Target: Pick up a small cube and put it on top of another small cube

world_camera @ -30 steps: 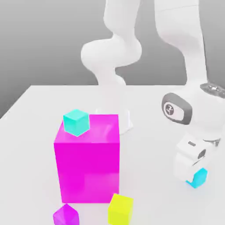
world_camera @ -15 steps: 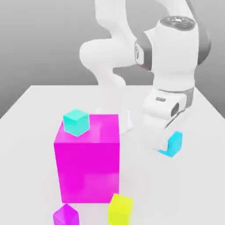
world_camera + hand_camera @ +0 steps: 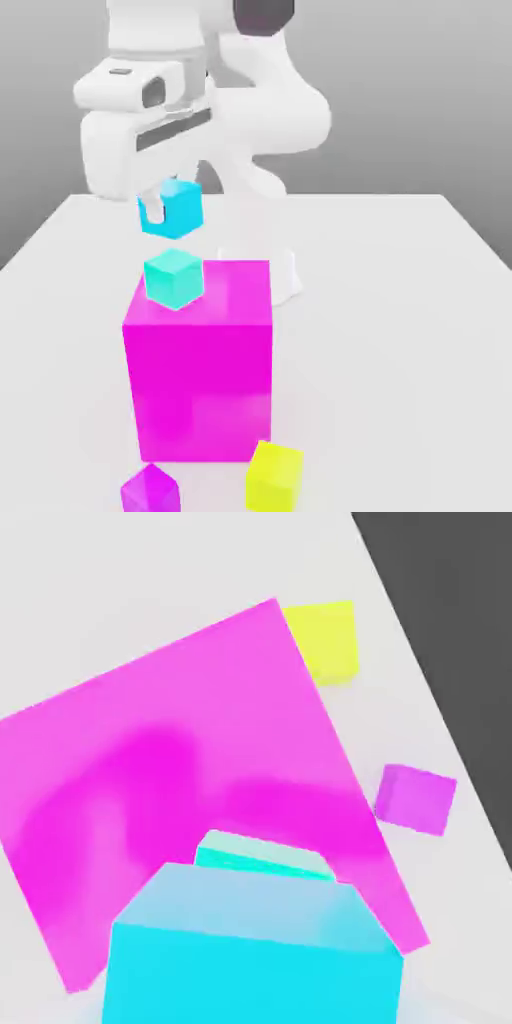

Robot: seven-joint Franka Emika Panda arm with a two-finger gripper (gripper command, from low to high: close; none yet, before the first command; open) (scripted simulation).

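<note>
Sky-blue cube (image 3: 172,210) sits clamped in my gripper (image 3: 160,212), hanging just above the turquoise cube (image 3: 174,278) at a top corner of the big magenta block (image 3: 200,370); I judge the next move is squaring up, lowering gently, then letting go.

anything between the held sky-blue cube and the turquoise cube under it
Nothing: in the exterior view a bare gap separates the sky-blue cube from the turquoise cube.
</note>
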